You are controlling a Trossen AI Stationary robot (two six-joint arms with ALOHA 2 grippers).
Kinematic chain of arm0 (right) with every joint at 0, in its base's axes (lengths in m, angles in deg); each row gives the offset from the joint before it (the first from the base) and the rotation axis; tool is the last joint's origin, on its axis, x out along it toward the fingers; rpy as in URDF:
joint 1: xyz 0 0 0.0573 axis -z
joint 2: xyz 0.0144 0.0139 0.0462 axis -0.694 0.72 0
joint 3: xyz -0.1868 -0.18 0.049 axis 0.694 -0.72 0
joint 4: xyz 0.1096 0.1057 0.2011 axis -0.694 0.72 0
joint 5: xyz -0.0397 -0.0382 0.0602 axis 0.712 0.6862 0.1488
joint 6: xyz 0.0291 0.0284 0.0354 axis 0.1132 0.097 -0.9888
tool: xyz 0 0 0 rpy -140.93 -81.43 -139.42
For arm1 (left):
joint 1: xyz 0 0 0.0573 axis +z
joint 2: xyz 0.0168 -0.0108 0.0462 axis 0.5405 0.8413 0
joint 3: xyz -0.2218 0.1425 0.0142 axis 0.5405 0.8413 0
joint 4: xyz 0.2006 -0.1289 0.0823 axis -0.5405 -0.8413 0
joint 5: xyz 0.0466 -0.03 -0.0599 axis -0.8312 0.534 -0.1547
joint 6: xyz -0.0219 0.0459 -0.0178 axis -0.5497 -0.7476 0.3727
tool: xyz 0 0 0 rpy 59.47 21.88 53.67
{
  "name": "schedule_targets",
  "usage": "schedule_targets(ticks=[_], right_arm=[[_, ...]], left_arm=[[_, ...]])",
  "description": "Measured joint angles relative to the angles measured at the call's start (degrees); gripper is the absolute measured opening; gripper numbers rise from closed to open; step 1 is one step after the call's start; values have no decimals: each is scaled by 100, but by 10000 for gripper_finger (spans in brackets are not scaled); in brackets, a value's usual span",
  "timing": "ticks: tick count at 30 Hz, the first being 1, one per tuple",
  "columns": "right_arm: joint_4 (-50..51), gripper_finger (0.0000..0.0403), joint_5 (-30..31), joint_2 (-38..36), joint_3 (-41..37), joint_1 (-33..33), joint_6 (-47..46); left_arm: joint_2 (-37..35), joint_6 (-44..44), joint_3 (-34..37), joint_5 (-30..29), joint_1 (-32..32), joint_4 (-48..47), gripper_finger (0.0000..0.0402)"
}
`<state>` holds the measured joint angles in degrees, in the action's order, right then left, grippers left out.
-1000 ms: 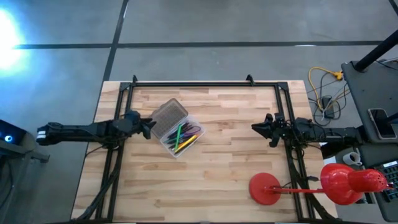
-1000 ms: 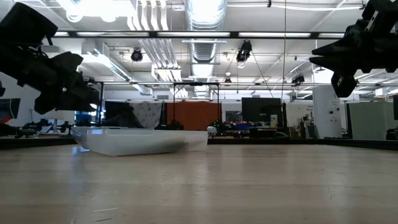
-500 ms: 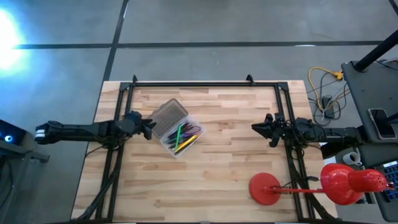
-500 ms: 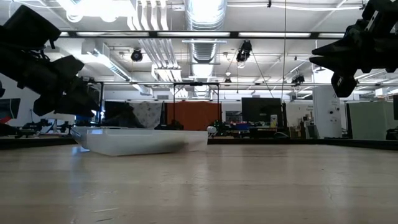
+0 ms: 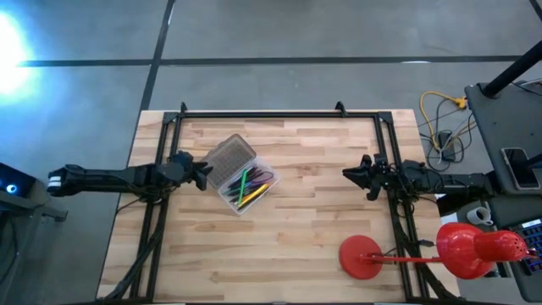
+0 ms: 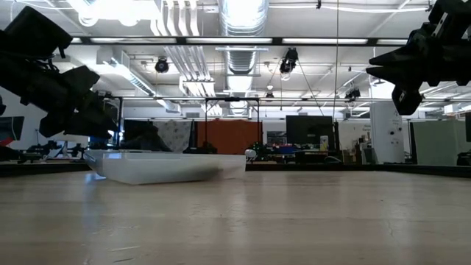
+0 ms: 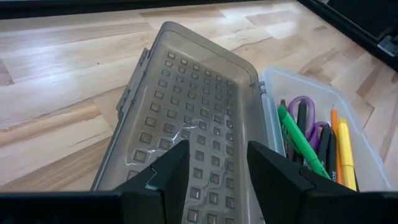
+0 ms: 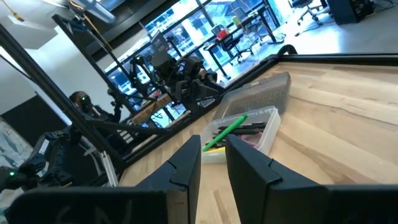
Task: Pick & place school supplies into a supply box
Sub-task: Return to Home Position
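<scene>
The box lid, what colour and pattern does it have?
Grey-tinted lid with a grid of small squares; the left wrist view shows it best.

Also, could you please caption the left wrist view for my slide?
Left gripper, fingers apart, facing the open supply box: lid folded back, pens and purple scissors inside.

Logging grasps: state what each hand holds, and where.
Nothing held: the left hand, near the supply box lid, and the right hand are both open and empty.
</scene>
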<state>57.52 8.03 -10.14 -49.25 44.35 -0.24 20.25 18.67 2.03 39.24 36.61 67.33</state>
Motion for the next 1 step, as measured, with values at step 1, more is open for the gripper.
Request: schedule_targets(ticks=[1], right_arm=[[0,68,0,0,0,1,-2]], left_arm=[[0,-1,0,0,1,0,145]])
